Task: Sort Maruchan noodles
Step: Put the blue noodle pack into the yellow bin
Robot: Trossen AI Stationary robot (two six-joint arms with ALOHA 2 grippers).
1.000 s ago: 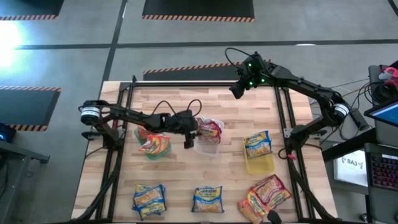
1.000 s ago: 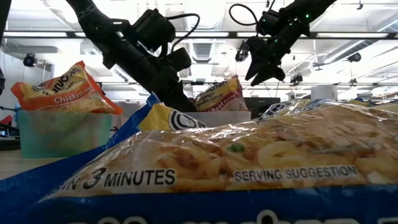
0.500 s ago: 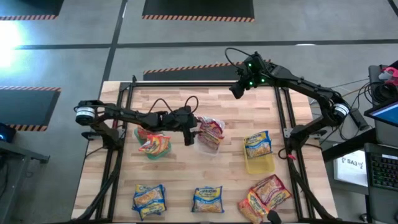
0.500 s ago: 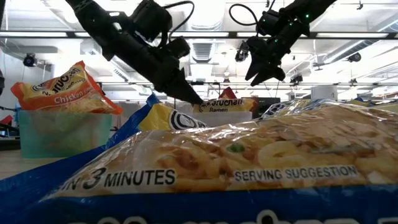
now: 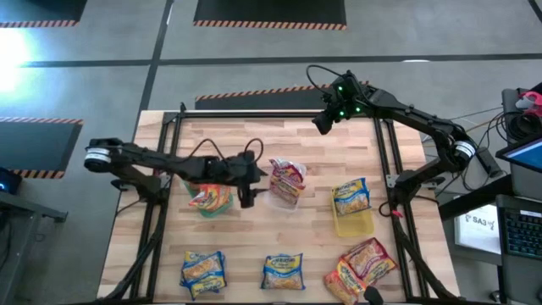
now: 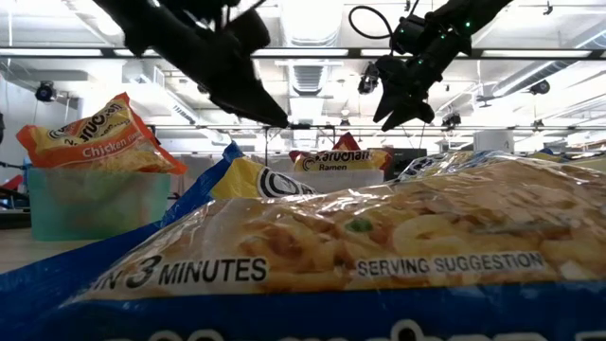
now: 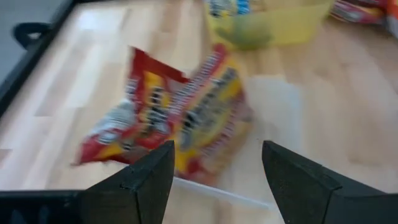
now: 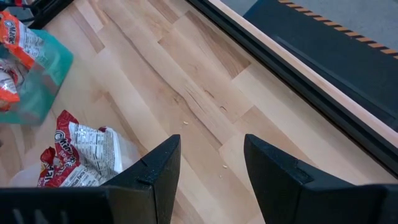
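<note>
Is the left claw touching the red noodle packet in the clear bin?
Apart. In the left wrist view, the open left claw is empty, with the red packet lying beyond its tips.

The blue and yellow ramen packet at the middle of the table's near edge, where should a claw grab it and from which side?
The blue and yellow crinkly plastic ramen packet lies flat and alone on the wooden table. Probably best from straight above, pinching a short crimped end, since flat faces give little to bite.
</note>
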